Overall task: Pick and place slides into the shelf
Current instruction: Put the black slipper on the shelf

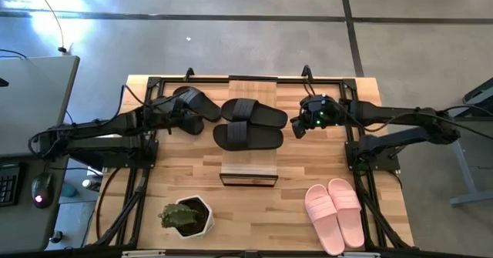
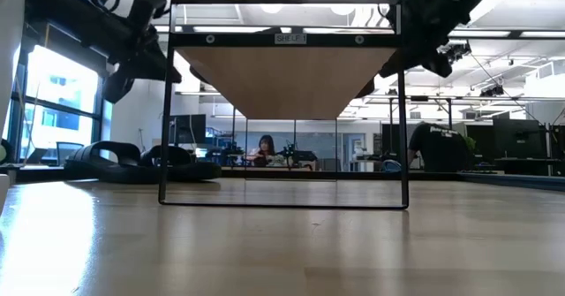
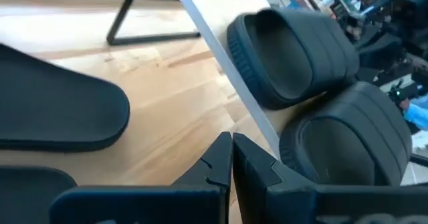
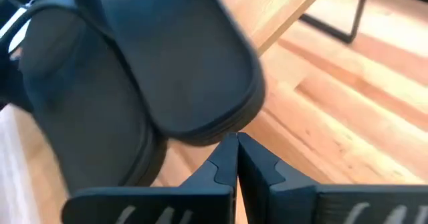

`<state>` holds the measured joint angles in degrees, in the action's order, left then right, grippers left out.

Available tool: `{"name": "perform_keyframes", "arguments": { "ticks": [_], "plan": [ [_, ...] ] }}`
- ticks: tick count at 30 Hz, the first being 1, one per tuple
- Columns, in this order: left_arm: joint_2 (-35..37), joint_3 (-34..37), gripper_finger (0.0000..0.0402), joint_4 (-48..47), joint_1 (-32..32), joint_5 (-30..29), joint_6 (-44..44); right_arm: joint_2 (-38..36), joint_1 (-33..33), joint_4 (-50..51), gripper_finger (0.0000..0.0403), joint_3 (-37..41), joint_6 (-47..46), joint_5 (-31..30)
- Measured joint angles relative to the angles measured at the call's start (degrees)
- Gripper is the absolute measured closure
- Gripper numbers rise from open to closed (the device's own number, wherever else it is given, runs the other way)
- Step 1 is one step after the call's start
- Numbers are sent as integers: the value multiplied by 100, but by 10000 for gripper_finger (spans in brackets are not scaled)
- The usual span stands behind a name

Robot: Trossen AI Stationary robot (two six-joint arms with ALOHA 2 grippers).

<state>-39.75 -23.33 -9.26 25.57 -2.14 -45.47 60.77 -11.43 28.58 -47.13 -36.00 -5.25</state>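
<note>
A: Two black slides (image 1: pixel 248 124) lie crosswise on the shelf (image 1: pixel 249 173) top, one behind the other, heels toward the right arm. The shelf stands mid-table. Two more black slides lie on the table (image 1: pixel 254 219) just left of the shelf, under the left arm. The pink pair (image 1: pixel 334 212) sits side by side near the front right corner, well apart from the shelf.

B: Claw status?

A: Right gripper (image 1: pixel 299 127): fingers pressed together, holding nothing, just off the heel ends of the shelf-top slides. The right wrist view shows the tips meeting below the rounded heel of a black slide (image 4: pixel 180 70); contact with the heel cannot be confirmed. Left gripper (image 1: pixel 194 125): also fully closed and empty, between the other two black slides and the shelf's left edge.

B: What differs between views?

A: The left wrist view shows both strap openings of the shelf-top slides (image 3: pixel 314 97) over the plank edge, with two more black soles (image 3: pixel 57 114) on the table; the high view does not show the openings. The low view shows the shelf's black frame (image 2: pixel 284 102) with the plank seen from beneath, black slides (image 2: pixel 141 162) on the table at the left, and people in the room behind. It hides the shelf top.

B: Other items?

A: A potted plant (image 1: pixel 186 216) near the front left, clear of both arms. A keyboard and mouse (image 1: pixel 41 189) rest on a side desk.
</note>
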Motion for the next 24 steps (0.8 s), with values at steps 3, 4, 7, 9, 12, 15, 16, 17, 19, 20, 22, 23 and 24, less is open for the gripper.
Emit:
{"name": "perform_keyframes", "arguments": {
  "ticks": [3, 4, 7, 9, 12, 15, 16, 17, 19, 20, 22, 23, 24],
  "plan": [
    [-115, 0, 399, 197, -7, 132, 2, 87, -64, -29, 403, 0, 23, 102],
    [-161, 0, 399, 294, -7, 206, 2, 122, -72, -59, 403, 0, 23, 128],
    [-219, -2, 399, 336, -7, 336, 2, 252, -114, -169, 403, 0, 29, 190],
    [-235, 0, 399, 300, -7, 393, 6, 343, -150, -285, 403, 0, 81, 226],
    [-235, 0, 399, 323, -7, 478, 9, 427, -215, -501, 403, 0, 102, 225],
    [-238, 0, 399, 321, -7, 611, 13, 437, -313, -562, 403, -2, 106, 184],
    [-238, 0, 399, 319, -7, 649, 14, 442, -350, -563, 403, -2, 126, 181],
    [-238, 0, 399, 318, -7, 669, 16, 444, -385, -560, 403, -2, 136, 189],
    [-238, 0, 399, 318, -7, 716, 19, 447, -440, -585, 403, -2, 150, 231],
    [-238, 0, 399, 318, -7, 728, 20, 455, -461, -586, 403, -2, 155, 229],
    [-238, 0, 399, 318, -7, 728, 21, 459, -507, -583, 403, -2, 222, 233],
    [-238, 0, 399, 318, -7, 728, 27, 459, -525, -593, 403, -2, 251, 237],
    [-238, 0, 399, 318, -7, 728, 41, 459, -547, -596, 403, -2, 276, 245]
  ]
}}
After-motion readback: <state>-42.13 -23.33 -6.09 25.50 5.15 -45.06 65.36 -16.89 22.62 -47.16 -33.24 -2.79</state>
